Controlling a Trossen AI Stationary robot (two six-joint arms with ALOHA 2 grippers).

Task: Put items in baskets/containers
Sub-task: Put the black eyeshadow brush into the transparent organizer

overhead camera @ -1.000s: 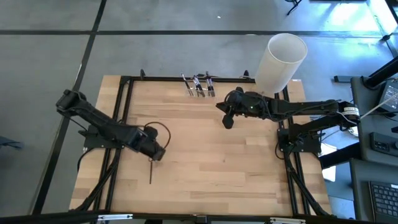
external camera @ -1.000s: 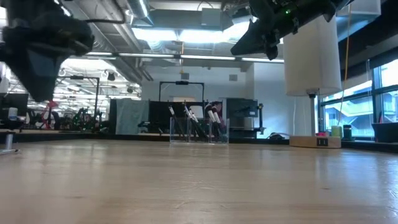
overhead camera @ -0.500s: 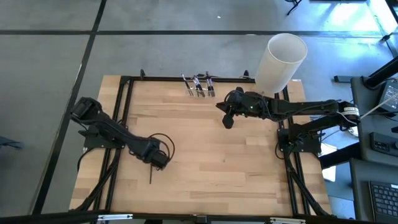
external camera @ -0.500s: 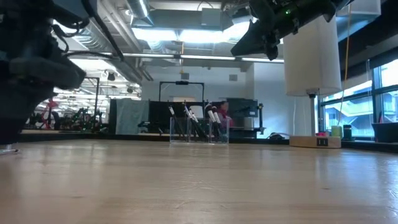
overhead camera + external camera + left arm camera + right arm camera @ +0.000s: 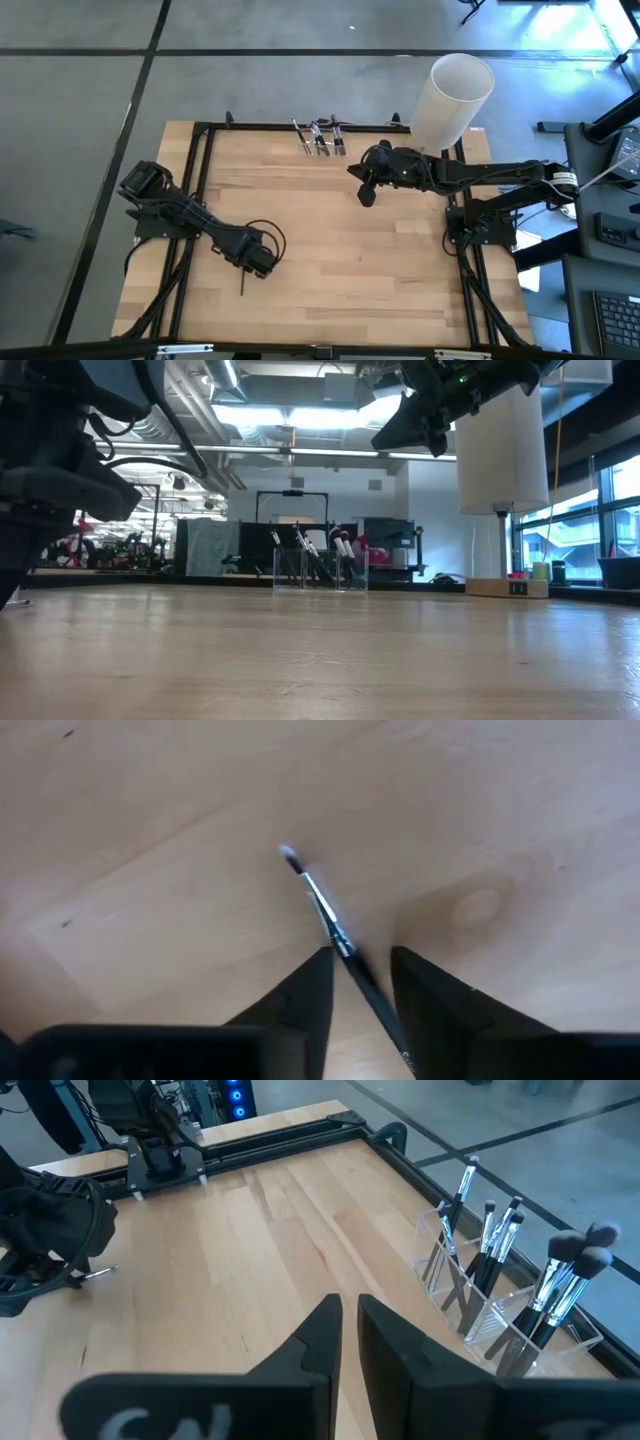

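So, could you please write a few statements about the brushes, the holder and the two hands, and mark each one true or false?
1. One brush lies flat on the table. True.
2. The left hand is open, one finger on each side of that brush. True.
3. The right hand carries a brush. False: nothing is between its fingers.
4. The clear holder is empty. False: several brushes stand in it.
5. The white cylinder stands at the table's near left corner. False: it is at the far right corner.
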